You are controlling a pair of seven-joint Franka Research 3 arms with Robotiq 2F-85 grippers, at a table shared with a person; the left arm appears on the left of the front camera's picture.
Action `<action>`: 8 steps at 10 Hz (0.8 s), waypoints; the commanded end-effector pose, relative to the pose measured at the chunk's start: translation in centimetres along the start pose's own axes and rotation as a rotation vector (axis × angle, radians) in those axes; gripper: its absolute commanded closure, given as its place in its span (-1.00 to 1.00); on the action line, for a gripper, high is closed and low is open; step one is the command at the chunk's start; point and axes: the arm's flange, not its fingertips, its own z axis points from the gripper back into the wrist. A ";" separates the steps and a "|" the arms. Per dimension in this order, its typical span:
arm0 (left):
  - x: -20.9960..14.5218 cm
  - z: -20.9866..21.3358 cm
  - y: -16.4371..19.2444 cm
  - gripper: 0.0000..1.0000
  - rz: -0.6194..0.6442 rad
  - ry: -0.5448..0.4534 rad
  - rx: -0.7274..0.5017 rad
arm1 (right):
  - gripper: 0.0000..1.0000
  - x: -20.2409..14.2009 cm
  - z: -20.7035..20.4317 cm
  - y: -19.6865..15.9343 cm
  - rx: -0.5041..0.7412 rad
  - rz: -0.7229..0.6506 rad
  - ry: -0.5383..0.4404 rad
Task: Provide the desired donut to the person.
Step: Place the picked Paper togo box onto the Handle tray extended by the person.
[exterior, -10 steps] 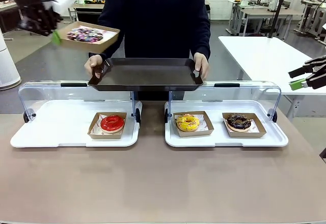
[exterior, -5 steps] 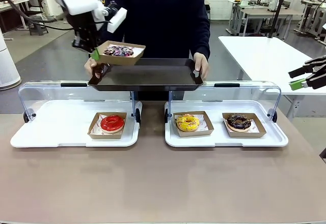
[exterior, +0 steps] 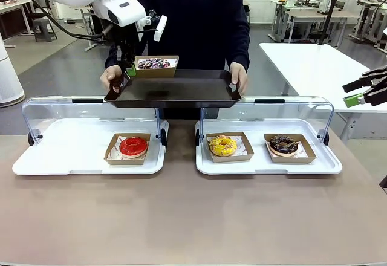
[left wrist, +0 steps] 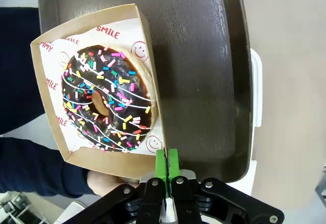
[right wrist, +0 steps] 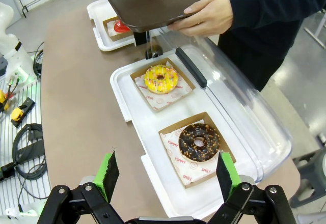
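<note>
Pinching one edge of the sprinkled donut's (left wrist: pixel 104 102) box (left wrist: pixel 117 165), the closed left gripper (left wrist: pixel 167 158) is poising it at the 10 o'clock corner of the person's (exterior: pixel 193 18) tray (exterior: pixel 181 90), risking a tilt and spill from that thin grip, while the right gripper (right wrist: pixel 168 175) is idling open.

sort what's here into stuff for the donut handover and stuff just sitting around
In the job: sprinkle donut, its box, left gripper shut on the box, tray, person.
Lying about: red donut, yellow donut, chocolate donut, right gripper.
</note>
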 end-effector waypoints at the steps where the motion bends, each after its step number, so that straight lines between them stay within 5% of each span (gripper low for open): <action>1: -0.4 -1.2 0.1 0.98 0.000 0.006 -0.003 | -1.00 -0.1 -0.1 0.0 0.010 0.001 0.002; 7: -1.4 -4.4 -0.3 0.98 -0.004 0.014 -0.049 | -1.00 -0.1 -0.1 0.0 0.010 0.001 0.002; 8: -1.7 -4.2 -0.3 -0.18 -0.020 0.000 -0.070 | -1.00 -0.1 -0.1 0.0 0.010 0.001 0.002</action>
